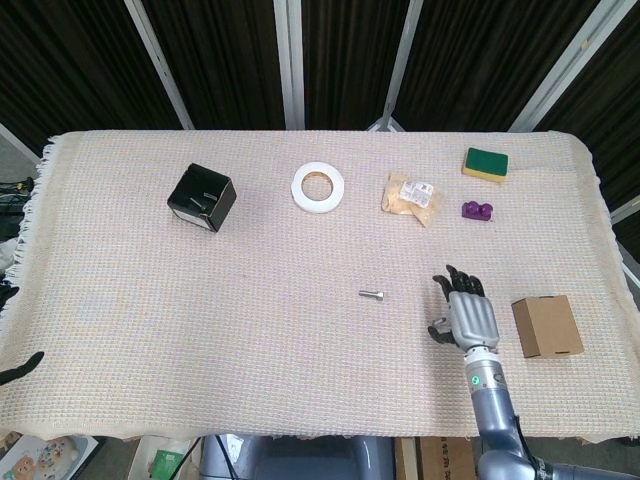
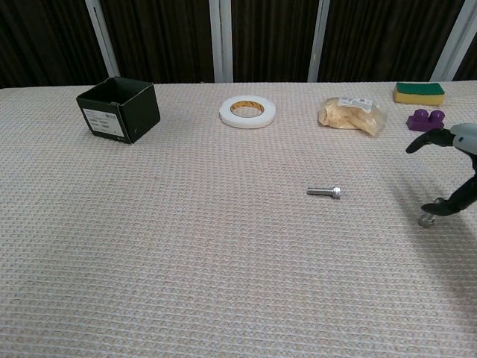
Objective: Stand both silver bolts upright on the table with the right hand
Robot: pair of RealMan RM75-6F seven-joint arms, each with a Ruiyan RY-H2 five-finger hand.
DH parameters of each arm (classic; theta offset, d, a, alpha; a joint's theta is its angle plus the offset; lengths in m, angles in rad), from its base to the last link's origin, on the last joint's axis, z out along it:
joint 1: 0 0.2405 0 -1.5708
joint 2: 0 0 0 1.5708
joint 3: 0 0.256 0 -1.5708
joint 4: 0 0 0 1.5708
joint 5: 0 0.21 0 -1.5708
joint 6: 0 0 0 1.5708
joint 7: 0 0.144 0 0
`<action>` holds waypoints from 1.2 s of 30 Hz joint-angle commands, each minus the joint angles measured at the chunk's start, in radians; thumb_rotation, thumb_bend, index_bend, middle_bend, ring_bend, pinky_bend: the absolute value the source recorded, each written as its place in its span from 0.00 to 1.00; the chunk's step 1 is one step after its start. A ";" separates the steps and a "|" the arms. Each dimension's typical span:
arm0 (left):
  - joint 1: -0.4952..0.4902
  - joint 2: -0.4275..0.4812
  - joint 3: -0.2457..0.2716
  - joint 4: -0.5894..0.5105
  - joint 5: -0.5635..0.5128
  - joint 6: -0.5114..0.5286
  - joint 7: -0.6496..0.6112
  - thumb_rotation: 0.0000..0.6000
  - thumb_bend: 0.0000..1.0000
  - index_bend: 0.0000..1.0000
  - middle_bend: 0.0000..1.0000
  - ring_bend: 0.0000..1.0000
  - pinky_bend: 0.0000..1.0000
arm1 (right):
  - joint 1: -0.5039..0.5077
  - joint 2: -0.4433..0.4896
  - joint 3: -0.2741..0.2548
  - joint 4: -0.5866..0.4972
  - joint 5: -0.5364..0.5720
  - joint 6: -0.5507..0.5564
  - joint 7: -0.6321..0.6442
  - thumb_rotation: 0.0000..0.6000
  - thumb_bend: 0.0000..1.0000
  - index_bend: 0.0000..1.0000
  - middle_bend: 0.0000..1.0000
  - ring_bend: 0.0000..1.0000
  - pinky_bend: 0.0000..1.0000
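Note:
One silver bolt (image 1: pixel 372 294) (image 2: pixel 326 192) lies flat on the cloth near the table's middle. A second silver bolt (image 2: pixel 426 220) stands on the cloth at the right; in the head view it shows beside my right thumb. My right hand (image 1: pixel 465 315) (image 2: pixel 466 138) hovers over that bolt with its fingers spread wide. The thumb tip is right beside the bolt's top, and I cannot tell if they touch. Only dark fingertips of my left hand (image 1: pixel 20 368) show at the table's left edge, apart and holding nothing.
A cardboard box (image 1: pixel 546 325) sits just right of my right hand. Along the far side are a black box (image 1: pixel 202 197), a white tape roll (image 1: pixel 318 187), a bagged item (image 1: pixel 410 196), a purple block (image 1: pixel 477 210) and a green-yellow sponge (image 1: pixel 485 162).

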 commanded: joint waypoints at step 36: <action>-0.019 0.021 -0.017 0.008 -0.043 -0.045 -0.051 1.00 0.15 0.17 0.15 0.01 0.05 | 0.281 -0.511 0.176 0.385 0.167 0.135 -0.327 1.00 0.24 0.42 0.00 0.00 0.01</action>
